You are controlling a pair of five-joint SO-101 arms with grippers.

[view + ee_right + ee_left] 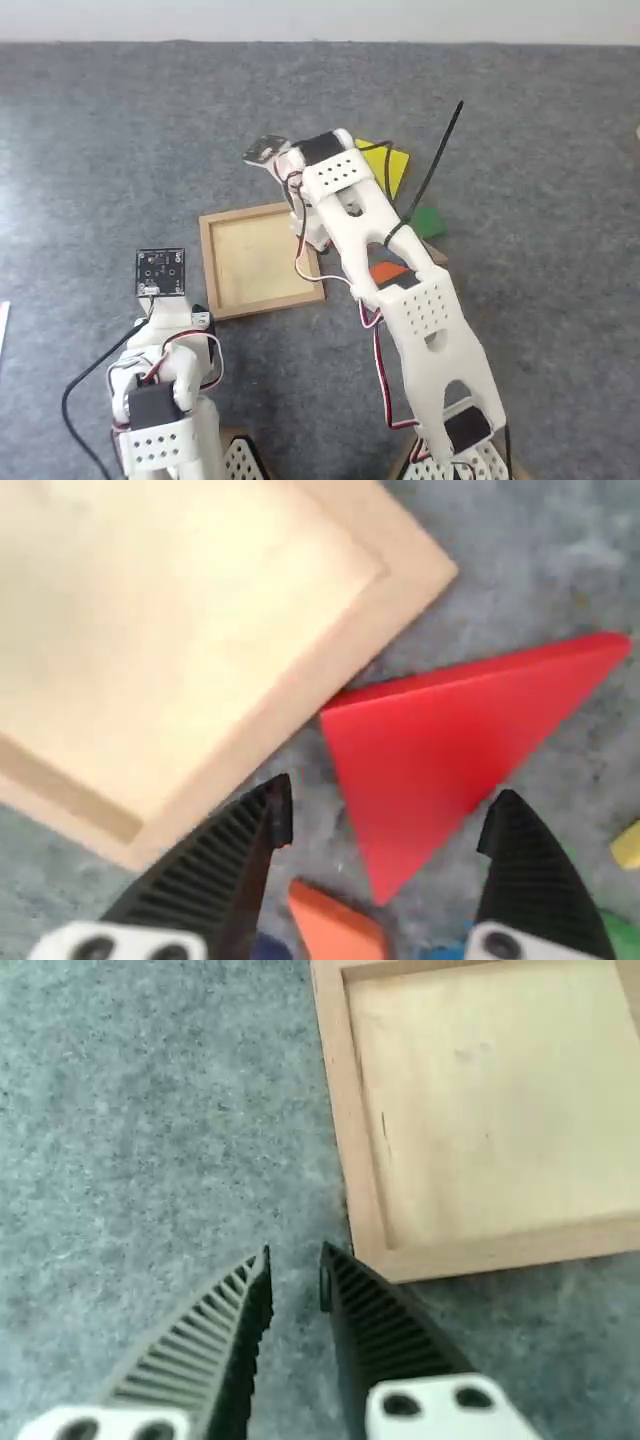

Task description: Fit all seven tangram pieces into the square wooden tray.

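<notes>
Right wrist view: the right gripper (392, 805) is held wide open over the red triangle (450, 730), just right of the tray (150, 630) — the left gripper (295, 1260), narrowly parted, is seen in the high view at its near-left corner.

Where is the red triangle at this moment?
In the right wrist view, the red triangle lies on the grey mat beside the wooden tray, between the open fingers of the right gripper, near an orange piece.

Tray (206, 265): 1, sq., wooden.
Tangram pcs counted: at least 5, i.e. red pc (450, 745) x1, orange pc (388, 272) x1, yellow pc (392, 165) x1, green pc (428, 222) x1, blue pc x1.
Grippers: 2, i.e. left gripper (295, 1252) and right gripper (392, 792).
</notes>
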